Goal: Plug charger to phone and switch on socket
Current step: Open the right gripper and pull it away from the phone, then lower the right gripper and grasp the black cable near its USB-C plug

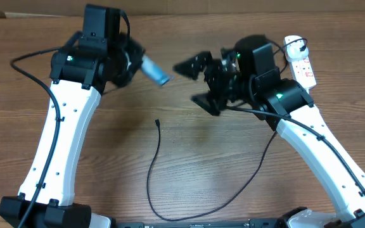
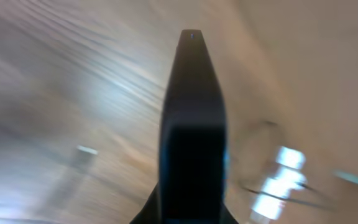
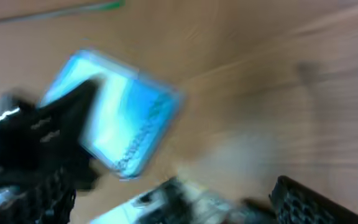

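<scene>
phone (image 1: 155, 70): blue screen, tilted, motion-blurred, up left of centre; charger (image 1: 149, 177): thin black cable lying slack, tip free mid-scene, looping toward near edge then right; socket (image 1: 301, 60): white strip, far right corner.

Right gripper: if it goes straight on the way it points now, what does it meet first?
Most likely the phone, held in the left gripper. The right gripper, with its jaws open, points left toward it. Motion blur leaves height and exact alignment uncertain.
</scene>
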Available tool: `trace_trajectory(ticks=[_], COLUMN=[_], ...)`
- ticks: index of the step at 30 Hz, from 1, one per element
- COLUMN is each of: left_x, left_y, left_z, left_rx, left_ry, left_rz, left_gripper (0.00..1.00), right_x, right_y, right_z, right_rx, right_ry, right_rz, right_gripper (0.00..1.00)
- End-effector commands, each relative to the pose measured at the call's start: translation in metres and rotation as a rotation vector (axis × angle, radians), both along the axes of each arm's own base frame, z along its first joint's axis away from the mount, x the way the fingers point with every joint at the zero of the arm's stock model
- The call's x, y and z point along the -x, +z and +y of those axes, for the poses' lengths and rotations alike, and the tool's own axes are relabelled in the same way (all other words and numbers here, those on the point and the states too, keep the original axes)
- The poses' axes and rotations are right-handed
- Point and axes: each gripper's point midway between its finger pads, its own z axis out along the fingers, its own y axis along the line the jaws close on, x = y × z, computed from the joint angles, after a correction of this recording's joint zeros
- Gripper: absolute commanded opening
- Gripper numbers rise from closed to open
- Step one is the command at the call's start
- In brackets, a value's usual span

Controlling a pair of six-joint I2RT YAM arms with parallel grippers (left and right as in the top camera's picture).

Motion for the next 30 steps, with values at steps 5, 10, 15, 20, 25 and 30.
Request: trace_trajectory(ticks=[5,10,15,20,25,30], left_x=[0.030,0.043,0.058,0.061,0.063,0.064], left_y=[-0.027,-0.063,-0.087,-0.090,-0.092,-0.094], left_z=[0.081,0.099,0.108,0.114,0.121,0.122], left_rx=[-0.554,-0.545,-0.478,-0.427,-0.387,-0.336], left_ry=[-0.029,-0.016,-0.014,-0.014,-0.034,-0.082], left_rz=[0.147,0.261,0.355,0.379,0.388,0.391], left_gripper=[0.04,0.04,0.04,0.04,0.04,0.04], right_x=[-0.010,0.012,0.025,0.023,0.023,0.025], right_y=[-0.076,-0.135,-0.186,-0.223,-0.231,-0.247], right_z=[-0.022,0.019,0.034,0.045,0.065,0.073], right_rx=[0.405,0.474,0.546,0.569,0.489,0.465], right_ry=[0.006,0.160,0.228,0.294,0.393,0.435], right_rz=[-0.135,-0.068,0.007,0.012,-0.040,-0.037], right_gripper=[1.00,0.93,0.73,0.49,0.46,0.44])
